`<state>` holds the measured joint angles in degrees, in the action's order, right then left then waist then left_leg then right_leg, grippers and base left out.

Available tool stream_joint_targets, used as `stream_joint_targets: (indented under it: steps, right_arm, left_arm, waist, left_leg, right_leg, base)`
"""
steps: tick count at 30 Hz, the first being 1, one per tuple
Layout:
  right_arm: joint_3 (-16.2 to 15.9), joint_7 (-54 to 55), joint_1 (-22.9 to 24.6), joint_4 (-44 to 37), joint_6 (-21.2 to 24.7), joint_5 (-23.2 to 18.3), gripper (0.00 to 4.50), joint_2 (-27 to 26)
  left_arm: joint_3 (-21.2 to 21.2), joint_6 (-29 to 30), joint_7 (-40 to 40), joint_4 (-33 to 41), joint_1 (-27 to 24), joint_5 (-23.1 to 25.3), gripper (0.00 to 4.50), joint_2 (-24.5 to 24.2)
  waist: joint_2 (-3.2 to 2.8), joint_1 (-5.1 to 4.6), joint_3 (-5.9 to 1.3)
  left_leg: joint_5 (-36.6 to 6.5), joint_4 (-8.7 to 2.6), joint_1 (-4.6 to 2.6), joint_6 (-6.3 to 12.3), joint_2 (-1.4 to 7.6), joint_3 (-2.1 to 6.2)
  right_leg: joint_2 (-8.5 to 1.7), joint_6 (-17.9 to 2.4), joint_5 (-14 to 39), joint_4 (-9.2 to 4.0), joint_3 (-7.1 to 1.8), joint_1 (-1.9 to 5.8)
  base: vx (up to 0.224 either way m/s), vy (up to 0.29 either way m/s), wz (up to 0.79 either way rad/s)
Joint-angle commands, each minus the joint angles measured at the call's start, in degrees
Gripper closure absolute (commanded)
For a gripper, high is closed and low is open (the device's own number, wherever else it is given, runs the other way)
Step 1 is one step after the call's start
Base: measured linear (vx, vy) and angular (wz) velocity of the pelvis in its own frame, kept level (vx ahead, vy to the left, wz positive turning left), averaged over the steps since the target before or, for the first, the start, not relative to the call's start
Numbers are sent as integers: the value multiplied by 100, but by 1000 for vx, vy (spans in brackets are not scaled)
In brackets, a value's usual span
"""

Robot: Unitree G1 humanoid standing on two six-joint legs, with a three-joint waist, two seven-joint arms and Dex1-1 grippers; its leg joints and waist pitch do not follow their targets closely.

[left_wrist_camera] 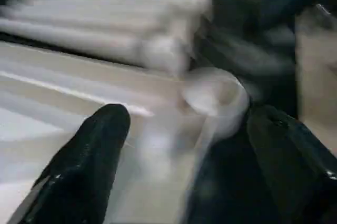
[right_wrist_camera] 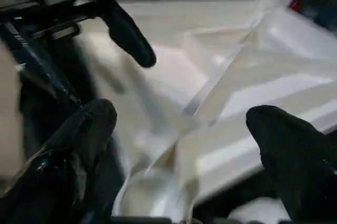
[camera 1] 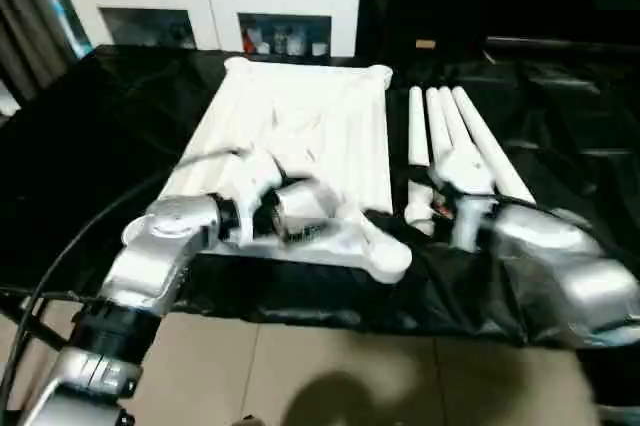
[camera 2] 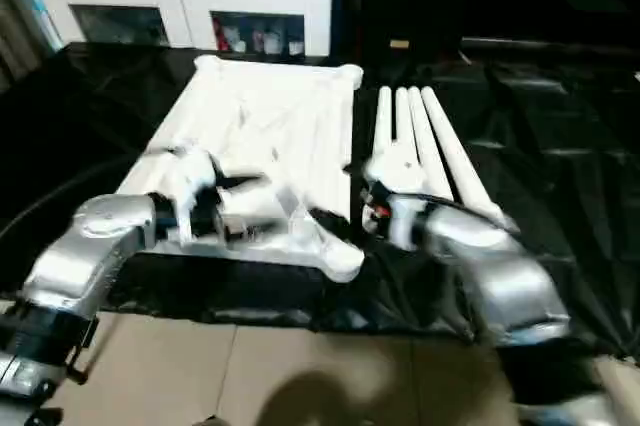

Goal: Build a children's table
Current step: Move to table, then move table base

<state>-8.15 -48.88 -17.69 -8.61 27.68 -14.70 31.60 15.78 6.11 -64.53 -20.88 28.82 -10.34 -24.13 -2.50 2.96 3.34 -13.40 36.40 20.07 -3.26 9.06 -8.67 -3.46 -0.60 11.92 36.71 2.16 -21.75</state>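
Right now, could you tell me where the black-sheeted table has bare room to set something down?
Free: the black sheet left of the tabletop, and the stretch right of the legs. Crowded: the near edge, where both open grippers work, and the narrow strip between tabletop and legs.

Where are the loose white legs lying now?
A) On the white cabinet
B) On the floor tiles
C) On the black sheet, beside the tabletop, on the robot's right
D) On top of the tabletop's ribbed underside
C: the legs lie side by side on the black sheet, right of the upside-down tabletop.
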Motion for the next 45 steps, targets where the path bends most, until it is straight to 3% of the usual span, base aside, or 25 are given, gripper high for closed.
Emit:
stream_joint_targets:
  steps: [1,3,4,9,13,15,18,24,25,31,45]
  right_arm:
    - [-77,-130,9,-175,126,-59,0,108]
    - [-128,-194,95,-301,205,-72,0,229]
    - [-161,-224,142,-378,261,-64,0,289]
    - [-245,-272,273,-557,378,-24,0,373]
    - [-365,-204,316,-585,422,45,0,370]
    - [-403,-177,327,-610,442,51,0,367]
    - [-464,-183,316,-684,528,64,0,341]
    - [-596,-191,257,-688,538,110,0,351]
    - [-611,-192,253,-690,537,115,0,359]
    - [-667,-229,227,-697,561,173,0,364]
    - [-766,-225,174,-669,543,222,0,315]
  left_arm:
    - [82,-218,-342,-293,174,119,85,-13]
    - [156,-429,-463,-762,373,239,99,28]
    - [210,-579,-495,-1067,521,318,109,44]
    - [310,-935,-704,-1854,899,501,146,74]
    - [385,-1033,-971,-2349,1106,644,176,69]
    - [432,-1009,-1169,-2484,1154,645,188,74]
    - [409,-1020,-1341,-2683,1217,627,216,130]
    - [379,-1201,-1239,-3032,1317,774,264,228]
    - [378,-1230,-1220,-3085,1334,798,288,243]
    - [348,-1344,-1213,-3326,1444,859,327,322]
    - [271,-1539,-1035,-3646,1525,1030,437,331]
  waist:
    - [6,-11,-321]
    - [-19,-9,-354]
    - [-61,-1,-365]
    - [-59,-12,-412]
    - [-125,-27,-441]
    - [-129,-24,-452]
    - [-125,-15,-423]
    - [-106,20,-389]
    - [-92,17,-390]
    - [-87,21,-402]
    - [-61,24,-383]
  left_leg:
    - [-997,-539,30,82,308,110]
    - [-844,-500,33,105,302,99]
    - [-702,-487,38,134,303,99]
    - [-319,-477,71,259,316,101]
    - [-224,-469,53,346,348,97]
    - [-212,-461,44,371,356,90]
    - [-440,-485,31,343,369,80]
    - [-625,-511,16,211,385,62]
    - [-638,-511,20,190,382,60]
    - [-508,-506,31,226,387,59]
    - [-550,-522,33,239,388,49]
  right_leg:
    - [-455,-1068,1623,-576,-302,271]
    - [-465,-1104,1549,-578,-300,273]
    - [-455,-1144,1364,-562,-298,277]
    - [-437,-1368,515,-491,-259,315]
    - [-461,-1602,-82,-443,-252,320]
    - [-464,-1700,-340,-421,-257,321]
    - [-476,-1764,-187,-446,-256,320]
    - [-489,-1647,385,-500,-274,316]
    - [-488,-1633,400,-503,-278,319]
    - [-490,-1646,176,-479,-278,317]
    - [-500,-1604,365,-505,-285,312]
  base:
    - [0,0,0]
    - [0,0,0]
    - [0,0,0]
    - [0,0,0]
    - [0,0,0]
    - [0,0,0]
    - [0,0,0]
    - [0,0,0]
    - [0,0,0]
    - [0,0,0]
    - [0,0,0]
